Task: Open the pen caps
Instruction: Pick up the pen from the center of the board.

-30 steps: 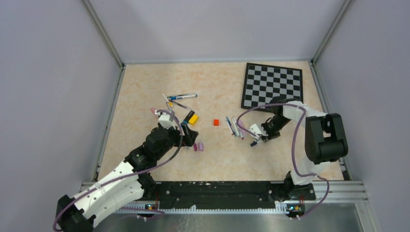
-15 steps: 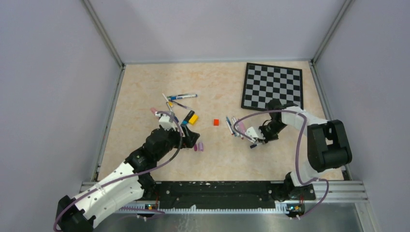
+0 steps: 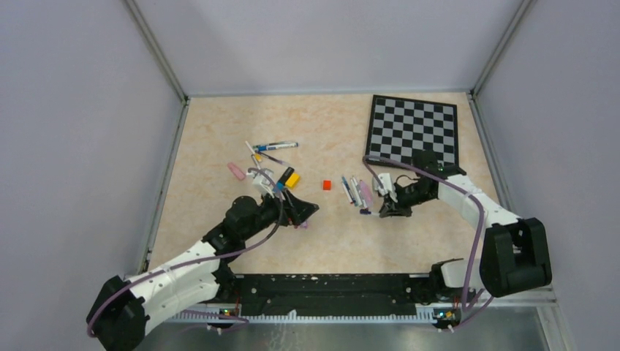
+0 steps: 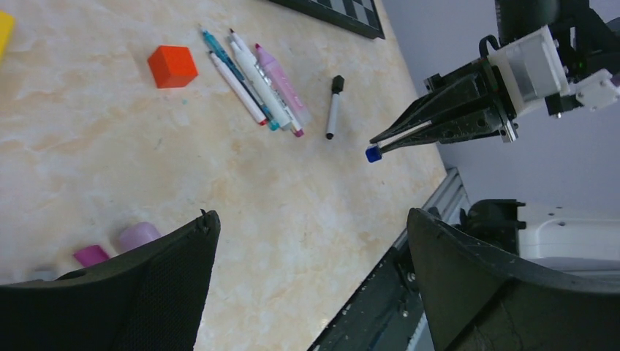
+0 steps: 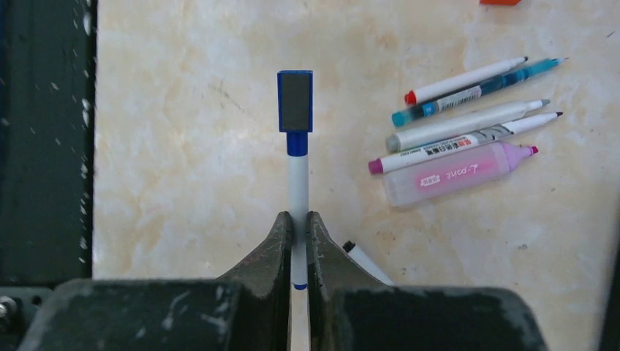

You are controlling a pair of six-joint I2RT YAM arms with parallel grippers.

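My right gripper (image 5: 298,216) is shut on the white barrel of a pen (image 5: 297,175). Its blue cap (image 5: 295,102) is on and sticks out ahead of the fingers, a little above the table. In the top view this gripper (image 3: 382,210) is just right of a row of several pens (image 3: 354,190). My left gripper (image 4: 313,219) is open and empty, facing the blue cap (image 4: 373,153) across a stretch of table. In the top view the left gripper (image 3: 303,211) is beside two purple caps (image 4: 139,235).
A red cube (image 3: 327,185) lies left of the pen row. A black-capped pen (image 4: 333,106) lies under my right gripper. More pens (image 3: 272,148), a yellow piece (image 3: 292,178) and a pink cap (image 3: 235,170) lie at the left. A checkerboard (image 3: 413,130) is at the back right.
My left gripper has swung right toward the right gripper, uncovering the pink cap. My right arm has turned, keeping the pen in its grip and shifting slightly left.
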